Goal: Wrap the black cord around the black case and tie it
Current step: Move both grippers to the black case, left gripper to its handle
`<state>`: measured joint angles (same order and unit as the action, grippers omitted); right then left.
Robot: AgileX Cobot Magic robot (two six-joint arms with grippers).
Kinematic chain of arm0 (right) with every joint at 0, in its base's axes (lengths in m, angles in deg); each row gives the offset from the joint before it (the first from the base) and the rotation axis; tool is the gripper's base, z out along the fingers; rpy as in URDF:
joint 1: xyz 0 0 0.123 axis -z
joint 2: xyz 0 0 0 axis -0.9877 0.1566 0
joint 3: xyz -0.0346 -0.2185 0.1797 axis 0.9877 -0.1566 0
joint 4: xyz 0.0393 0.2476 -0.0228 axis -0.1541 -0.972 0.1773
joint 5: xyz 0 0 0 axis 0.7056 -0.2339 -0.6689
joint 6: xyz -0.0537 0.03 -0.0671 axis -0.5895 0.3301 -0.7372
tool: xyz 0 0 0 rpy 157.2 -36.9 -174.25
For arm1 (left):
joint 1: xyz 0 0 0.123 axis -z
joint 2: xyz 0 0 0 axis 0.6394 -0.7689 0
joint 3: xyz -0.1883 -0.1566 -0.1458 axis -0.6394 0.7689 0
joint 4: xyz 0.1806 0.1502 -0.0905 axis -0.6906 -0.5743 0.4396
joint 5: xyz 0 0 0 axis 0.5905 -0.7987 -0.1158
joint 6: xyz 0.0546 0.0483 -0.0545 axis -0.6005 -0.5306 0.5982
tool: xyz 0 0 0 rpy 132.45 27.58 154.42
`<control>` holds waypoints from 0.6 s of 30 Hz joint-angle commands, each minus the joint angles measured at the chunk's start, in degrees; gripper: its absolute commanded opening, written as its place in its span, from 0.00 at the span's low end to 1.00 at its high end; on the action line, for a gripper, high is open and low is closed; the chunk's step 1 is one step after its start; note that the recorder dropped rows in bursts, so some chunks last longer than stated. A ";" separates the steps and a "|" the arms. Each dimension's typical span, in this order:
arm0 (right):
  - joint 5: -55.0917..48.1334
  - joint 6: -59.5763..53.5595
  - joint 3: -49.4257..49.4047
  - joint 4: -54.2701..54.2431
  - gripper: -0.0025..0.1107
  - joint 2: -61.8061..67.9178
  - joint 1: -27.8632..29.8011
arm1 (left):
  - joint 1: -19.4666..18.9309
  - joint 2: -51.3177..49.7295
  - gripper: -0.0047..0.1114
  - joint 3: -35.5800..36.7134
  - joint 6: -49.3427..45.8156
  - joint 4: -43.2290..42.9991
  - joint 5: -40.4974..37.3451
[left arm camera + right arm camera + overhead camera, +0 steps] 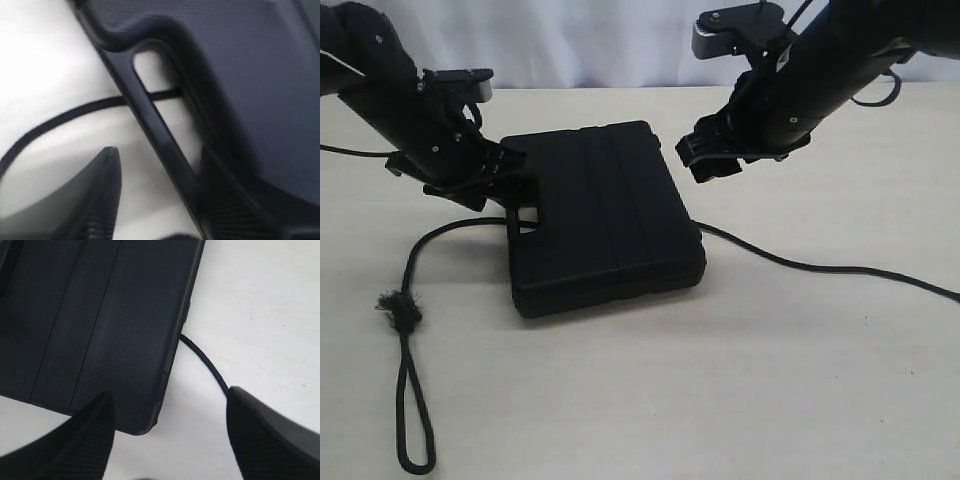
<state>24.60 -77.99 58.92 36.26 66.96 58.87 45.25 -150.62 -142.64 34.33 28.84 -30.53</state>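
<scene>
The black case [605, 215] lies flat mid-table, its handle slot [525, 215] facing left. The black cord [820, 268] runs under it: one end trails off to the right, the other curves left to a frayed tuft [398, 308] and a small loop [413, 420]. My left gripper [508, 168] is open at the case's handle. In the left wrist view the handle bar [150, 120] passes between its fingers [102, 190], and the cord [75, 112] crosses under the slot. My right gripper [708, 160] hovers open by the case's far right corner [125, 340], empty, near the cord [205, 362].
The beige table [770, 380] stretches in front and to the right of the case. A white curtain [580, 40] hangs behind. Both black arms reach in from the top corners.
</scene>
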 commanded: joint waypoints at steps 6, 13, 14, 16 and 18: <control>2.50 -1.23 0.30 -0.31 0.56 1.51 0.00 | 1.20 -6.91 0.44 -0.36 -5.60 10.75 8.54; 0.50 -3.75 0.30 -0.18 0.56 -1.30 0.00 | 2.49 -9.04 0.19 -0.36 -6.34 13.22 10.65; -0.13 -3.75 0.20 -0.18 0.56 -1.82 0.00 | 2.49 -9.72 0.18 -0.36 -6.34 13.92 10.43; -1.86 -3.51 0.20 -0.18 0.56 -2.69 0.00 | 2.49 -11.91 0.19 -0.36 -6.34 15.43 10.43; -2.56 -3.51 0.20 -0.29 0.56 -2.82 0.00 | 2.49 -11.93 0.19 -0.36 -6.34 15.88 10.22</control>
<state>23.22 -81.08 58.92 36.04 64.90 58.87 47.13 -160.67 -143.75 27.91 43.49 -17.04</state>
